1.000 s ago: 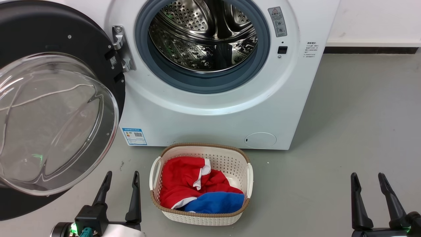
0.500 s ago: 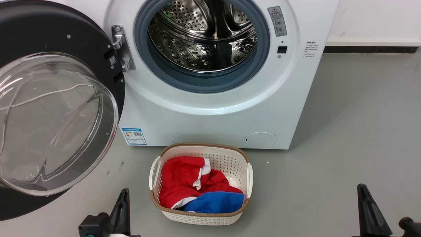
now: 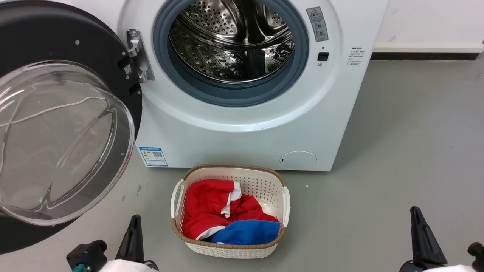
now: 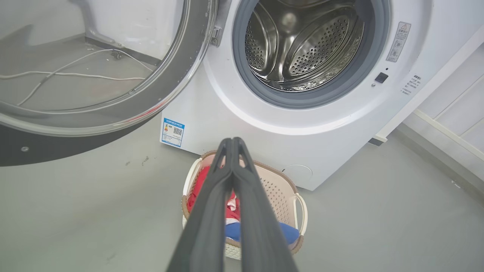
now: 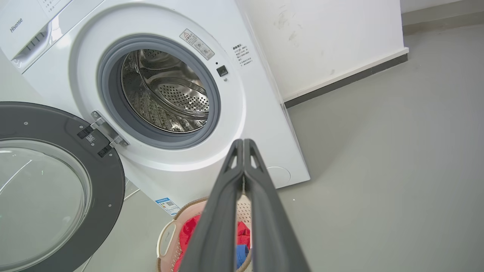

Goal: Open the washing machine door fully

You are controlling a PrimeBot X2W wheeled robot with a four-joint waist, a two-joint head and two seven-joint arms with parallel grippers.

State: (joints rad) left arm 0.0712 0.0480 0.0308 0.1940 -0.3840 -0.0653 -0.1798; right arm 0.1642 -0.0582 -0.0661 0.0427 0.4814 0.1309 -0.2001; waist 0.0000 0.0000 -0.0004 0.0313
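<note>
The washing machine door [image 3: 56, 37], a black disc with a clear domed glass centre, stands swung out to the left of the white machine [image 3: 245, 139], hinged at its left side. The steel drum [image 3: 234, 41] lies exposed inside its grey rubber ring. The door also shows in the left wrist view [image 4: 181, 83] and in the right wrist view [image 5: 109, 181]. My left gripper [image 3: 133, 238] is low, right of the door's lower edge, shut on nothing and apart from the door. My right gripper [image 3: 419, 234] is at the lower right, shut and empty. Fingertips meet in both wrist views [image 4: 231, 141] [image 5: 243, 141].
A white laundry basket [image 3: 234, 168] with a brown rim sits on the grey floor in front of the machine, holding red and blue clothes. A white wall with a dark skirting [image 3: 427, 56] runs to the right. Open floor lies right of the machine.
Both grippers have gone from open to shut and have drawn down toward the bottom edge of the head view. The door has stayed where it was.
</note>
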